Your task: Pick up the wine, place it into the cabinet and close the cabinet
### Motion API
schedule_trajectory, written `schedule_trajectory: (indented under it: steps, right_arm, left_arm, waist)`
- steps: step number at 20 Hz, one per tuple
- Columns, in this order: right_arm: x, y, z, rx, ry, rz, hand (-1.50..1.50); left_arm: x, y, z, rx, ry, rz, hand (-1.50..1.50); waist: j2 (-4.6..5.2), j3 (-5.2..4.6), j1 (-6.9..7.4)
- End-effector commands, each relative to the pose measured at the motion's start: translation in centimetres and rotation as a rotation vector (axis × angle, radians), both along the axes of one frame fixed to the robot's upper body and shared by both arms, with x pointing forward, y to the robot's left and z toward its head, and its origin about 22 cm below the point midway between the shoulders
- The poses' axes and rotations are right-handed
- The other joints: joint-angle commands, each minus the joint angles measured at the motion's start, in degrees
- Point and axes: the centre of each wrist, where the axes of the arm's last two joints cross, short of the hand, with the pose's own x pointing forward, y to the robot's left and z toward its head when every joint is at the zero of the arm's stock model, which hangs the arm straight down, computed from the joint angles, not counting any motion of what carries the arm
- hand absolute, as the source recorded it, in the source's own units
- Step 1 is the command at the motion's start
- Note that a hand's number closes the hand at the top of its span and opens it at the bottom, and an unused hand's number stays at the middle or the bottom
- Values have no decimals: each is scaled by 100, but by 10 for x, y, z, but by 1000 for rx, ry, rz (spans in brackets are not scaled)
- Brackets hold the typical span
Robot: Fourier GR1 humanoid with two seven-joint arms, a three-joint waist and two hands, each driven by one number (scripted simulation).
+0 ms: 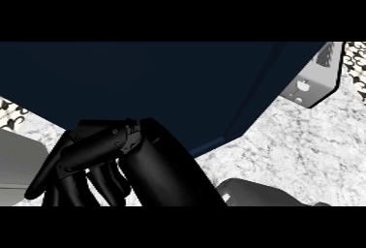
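the dark blue cabinet (143, 82) fills the space above and beyond my right hand (85, 160). speckled white counter (286, 145) spreads off to its right. my right hand hangs with fingers (43, 179) long and relaxed, curled round nothing. just right of it, touching, stands a tall black shape (172, 169), possibly the wine, though i cannot tell. my right hand (257, 193) barely shows, its fingers unclear.

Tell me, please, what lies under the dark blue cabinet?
The speckled white counter shows beside and below the dark blue cabinet. The counter beneath it is covered. Its inside is not visible, and no wine shows.
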Motion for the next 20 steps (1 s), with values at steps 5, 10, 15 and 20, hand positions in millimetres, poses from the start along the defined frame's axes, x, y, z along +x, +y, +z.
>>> schedule_trajectory:
  steps: [5, 10, 15, 20]
  right_arm:
    - [72, 19, 22, -38, 16, 29, 150]
    - [96, 22, 27, -156, 148, 249, 150]
    - [108, 33, -1, -397, 246, 527, 150]
    - [133, 33, -19, -469, 328, 614, 150]
  left_arm:
    - [-16, 33, 2, 14, -43, 14, -150]
    - [-3, 30, 7, 16, -62, 41, -150]
    - [6, 21, 13, 9, -66, 22, -150]
    - [-3, 36, 16, 26, -60, 35, -150]
  waist:
    - [6, 10, 4]
    - [60, 5, 60]
    - [88, 9, 68]
    - [22, 13, 0]
